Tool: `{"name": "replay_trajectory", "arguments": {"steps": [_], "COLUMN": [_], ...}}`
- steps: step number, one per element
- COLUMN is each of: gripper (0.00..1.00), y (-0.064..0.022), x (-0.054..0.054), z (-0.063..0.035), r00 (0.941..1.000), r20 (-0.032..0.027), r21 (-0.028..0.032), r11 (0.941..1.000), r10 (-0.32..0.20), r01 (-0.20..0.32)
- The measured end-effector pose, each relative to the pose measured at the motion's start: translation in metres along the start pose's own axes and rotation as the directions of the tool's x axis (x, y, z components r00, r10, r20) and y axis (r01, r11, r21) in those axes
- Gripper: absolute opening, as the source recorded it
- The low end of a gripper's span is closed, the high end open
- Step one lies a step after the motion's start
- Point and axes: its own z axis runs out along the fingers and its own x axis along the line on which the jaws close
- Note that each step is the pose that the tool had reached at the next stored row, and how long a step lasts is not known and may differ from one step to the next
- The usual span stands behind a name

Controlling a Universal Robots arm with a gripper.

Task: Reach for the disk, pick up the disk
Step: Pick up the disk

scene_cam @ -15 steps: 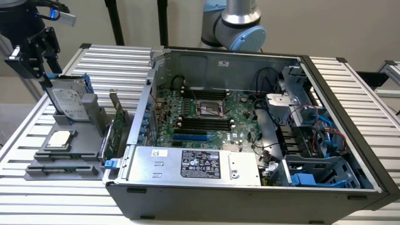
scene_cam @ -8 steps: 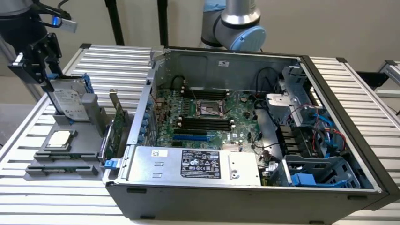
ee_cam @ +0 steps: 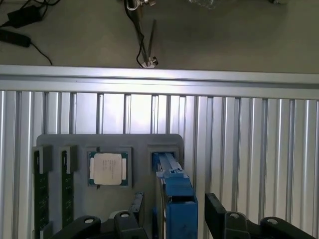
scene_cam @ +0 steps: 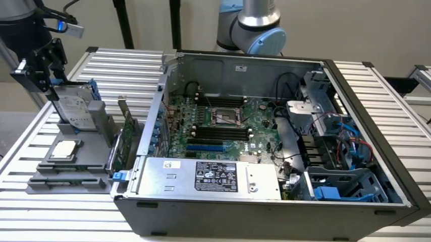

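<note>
Gripper (scene_cam: pixel 46 73): at the exterior view's left, I have it low over the tray (scene_cam: pixel 81 164); its fingers (ee_cam: pixel 138 206) stand apart, one on each side of the disk (ee_cam: pixel 177 204), with a slim gap on both sides, so nothing is clamped yet
Disk: blue-framed, it stands on edge in a slot of the tray, on the slatted table (scene_cam: pixel 54 212) beside the case (scene_cam: pixel 269 217)
Side drift: the gaps look tight to me; if I close off-centre, one finger meets the disk first and could tip it in the slot, or clip its top edge
Slot: I judge that a lift which is not straight could bind the disk and drag the tray up with it, since I see nothing pinning the tray to the table
Chip (scene_cam: pixel 64 148): it lies flat in its pocket just beside the slot; a jolted tray could shake it loose
Case: open, near the tray on the exterior view's right; a wide swing with the disk could strike its wall
</note>
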Motion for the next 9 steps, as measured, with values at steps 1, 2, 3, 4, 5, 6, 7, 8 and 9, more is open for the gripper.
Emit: {"name": "replay_trajectory", "arguments": {"steps": [1,2,3,4,5,6,7,8,9], "gripper": [0.6,0.6,0.6,0.6,0.6,0.6,0.6,0.6,0.6], "y": [0.0,0.0,0.0,0.0,0.0,0.0,0.0,0.0,0.0], "x": [0.0,0.0,0.0,0.0,0.0,0.0,-0.0001,-0.0007,-0.0014], "z": [0.0,0.0,0.0,0.0,0.0,0.0,0.0,0.0002,0.0003], "r00": [1.0,1.0,1.0,1.0,1.0,1.0,1.0,1.0,1.0], "r20": [0.0,0.0,0.0,0.0,0.0,0.0,0.0,-0.0001,-0.0005], "r21": [0.0,-0.0001,-0.0001,-0.0001,-0.0001,-0.0001,-0.0001,-0.0001,-0.0001], "r11": [1.0,1.0,1.0,1.0,1.0,1.0,1.0,1.0,1.0], "r10": [0.0,0.0,0.0,0.0,0.0,0.0,0.0,0.0,0.0], "r01": [0.0,0.0,0.0,0.0,0.0,0.0,0.0,0.0,0.0]}}
